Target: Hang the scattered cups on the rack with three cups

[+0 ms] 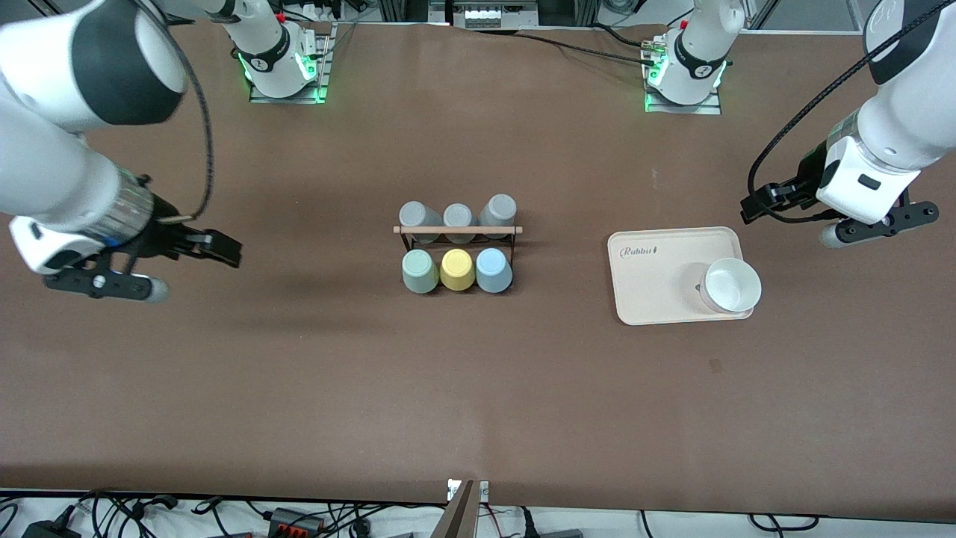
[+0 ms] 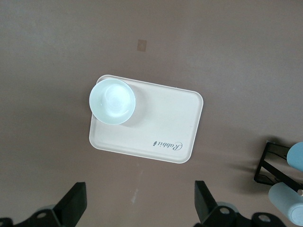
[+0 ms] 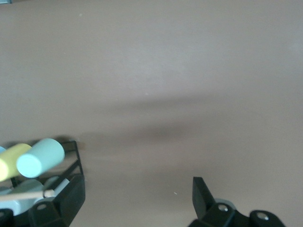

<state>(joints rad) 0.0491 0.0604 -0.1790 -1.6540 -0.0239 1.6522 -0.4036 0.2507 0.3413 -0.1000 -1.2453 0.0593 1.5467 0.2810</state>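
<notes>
Rack point(image 1: 457, 230) mid-table w/ sage-green cup point(image 1: 419, 270), blue cup point(image 1: 494, 270) hung; both jaws released, well apart at table ends.

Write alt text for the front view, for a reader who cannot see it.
A small black rack at mid-table holds six cups: three grey, then sage-green, yellow and light blue. Both open grippers hover apart: right gripper at its end, left gripper near a cream tray holding a white bowl.

Robotics lab, test bench.
Two white arm bases point(image 1: 683, 67) are bolted along a brown-covered table point(image 1: 299, 373); cables and power strips point(image 1: 284, 517) trail beneath its edge.
</notes>
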